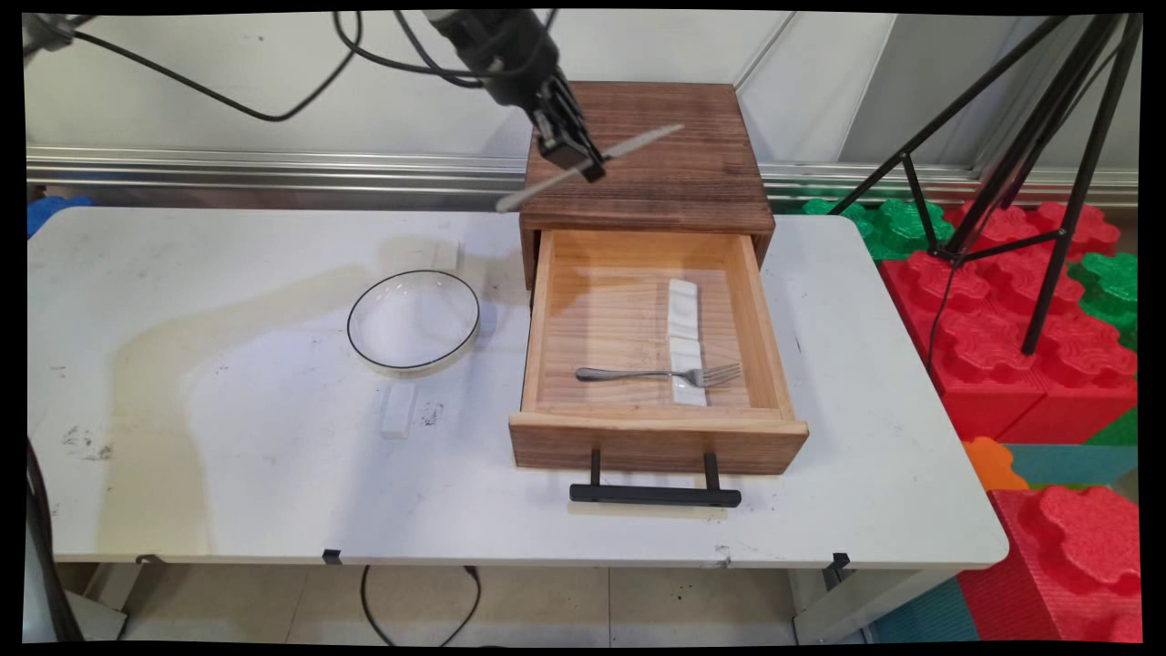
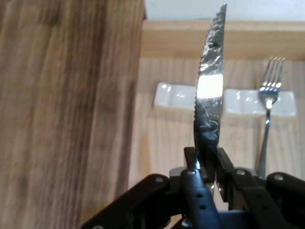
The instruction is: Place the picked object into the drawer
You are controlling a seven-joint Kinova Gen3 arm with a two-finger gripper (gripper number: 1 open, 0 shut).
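Note:
My gripper [image 1: 583,164] hangs high over the top of the dark wooden drawer cabinet [image 1: 674,173], shut on a silver serrated knife [image 1: 592,168] that it grips near the middle, tilted with one end up to the right. In the hand view the knife [image 2: 210,81] rises from between the fingers [image 2: 196,164], blade pointing up. Below lies the open light wooden drawer [image 1: 656,428]. Inside it a fork [image 1: 656,374] rests across the nearer of two white cutlery rests [image 1: 688,374], with the second rest [image 1: 682,308] behind. The hand view shows the fork [image 2: 268,119] and both rests [image 2: 174,98] too.
A white plate with a dark rim [image 1: 414,322] sits on the white table [image 1: 228,474] left of the drawer. One white rest [image 1: 398,410] lies in front of it and another [image 1: 444,254] behind. A black tripod [image 1: 1029,182] and red and green foam blocks [image 1: 1002,337] stand to the right.

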